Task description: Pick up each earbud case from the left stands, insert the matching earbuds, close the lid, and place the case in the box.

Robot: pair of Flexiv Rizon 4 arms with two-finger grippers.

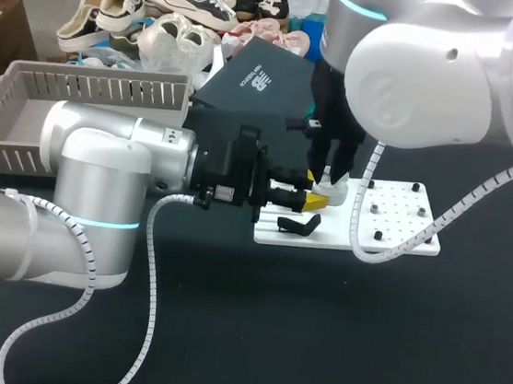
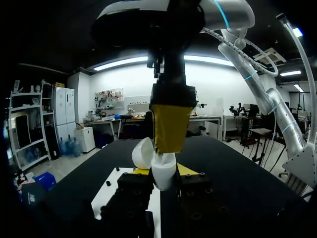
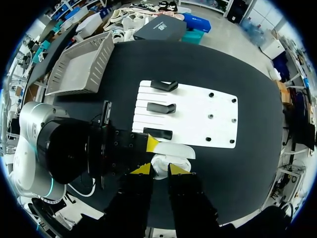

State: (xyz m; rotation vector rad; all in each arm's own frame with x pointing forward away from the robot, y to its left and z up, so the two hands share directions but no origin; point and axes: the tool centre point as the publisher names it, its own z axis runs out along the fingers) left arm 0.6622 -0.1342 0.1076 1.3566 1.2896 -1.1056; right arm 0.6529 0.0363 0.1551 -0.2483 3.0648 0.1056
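Probably light, rigid, slick earbud case [image 2: 163,179] (open lid likely the weak spot), clamped by its body sides in left gripper [image 2: 164,171]; right gripper [image 3: 159,169] just above, grip cannot tell

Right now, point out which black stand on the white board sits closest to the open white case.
The end stand of the row of three, right beside the case; the other two stands lie farther along the board.

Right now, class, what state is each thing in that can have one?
left gripper, shut on the earbud case
earbud case, lid open
right gripper, just above the open case; grip unclear
black stands, holding no case
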